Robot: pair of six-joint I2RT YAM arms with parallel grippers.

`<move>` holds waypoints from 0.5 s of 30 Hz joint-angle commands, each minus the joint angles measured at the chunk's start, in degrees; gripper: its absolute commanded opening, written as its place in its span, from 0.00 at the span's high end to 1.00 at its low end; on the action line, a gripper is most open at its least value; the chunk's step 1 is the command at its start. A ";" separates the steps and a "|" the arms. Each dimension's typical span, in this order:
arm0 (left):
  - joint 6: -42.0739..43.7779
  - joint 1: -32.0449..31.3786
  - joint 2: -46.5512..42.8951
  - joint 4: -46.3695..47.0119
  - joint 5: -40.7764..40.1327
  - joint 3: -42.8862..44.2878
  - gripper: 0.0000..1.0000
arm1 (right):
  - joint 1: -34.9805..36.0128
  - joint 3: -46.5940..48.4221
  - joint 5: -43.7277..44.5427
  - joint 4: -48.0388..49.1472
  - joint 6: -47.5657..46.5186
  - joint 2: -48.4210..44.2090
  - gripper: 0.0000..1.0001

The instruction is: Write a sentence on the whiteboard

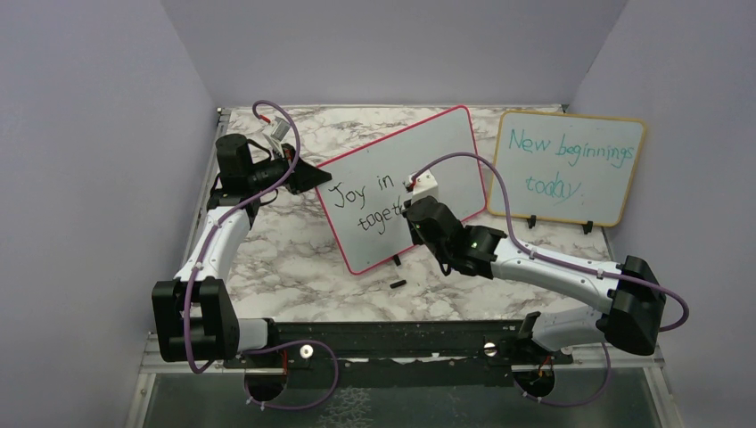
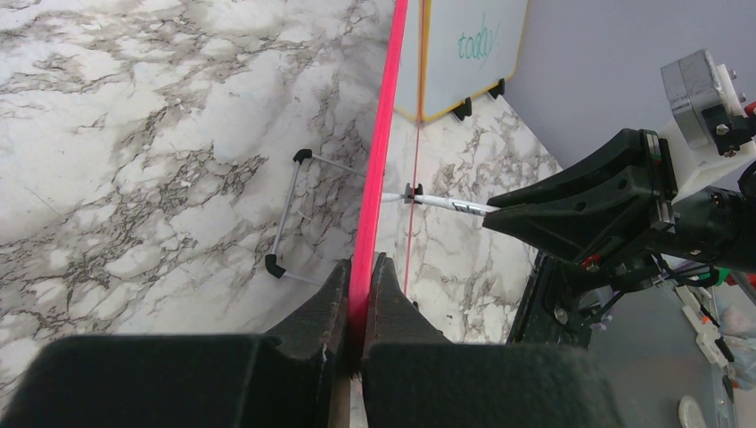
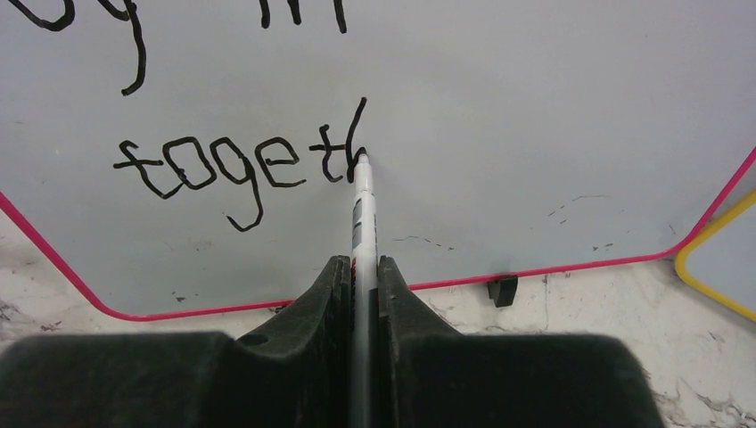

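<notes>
Two boards stand on the marble bench (image 1: 285,259): at left in the top view, the left fingers (image 1: 308,175) are clamped on the red edge of the whiteboard (image 1: 428,147), tilted at centre. Its black sentence (image 3: 267,169) reads "Joy in" over "togeth", where the right fingers (image 3: 361,267) pinch a marker (image 3: 363,209), tip touching the last letter. Upper right stands a yellow-framed board (image 1: 571,165) with teal writing.
</notes>
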 commanded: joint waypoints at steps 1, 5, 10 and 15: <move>6.49 -0.55 1.91 -4.10 -6.96 -0.93 1.00 | -0.73 1.27 2.62 2.36 -0.28 -0.61 0.99; 6.49 -0.55 1.87 -4.10 -6.99 -0.83 1.00 | -0.99 1.22 3.27 1.00 0.50 -0.75 1.00; 6.49 -0.55 1.86 -5.16 -7.09 -0.86 1.00 | -1.35 0.62 3.27 -0.55 1.85 -1.04 0.99; 6.49 -0.55 2.02 -5.23 -7.09 -0.81 1.00 | -1.40 -0.47 0.91 -0.98 2.57 -1.69 1.00</move>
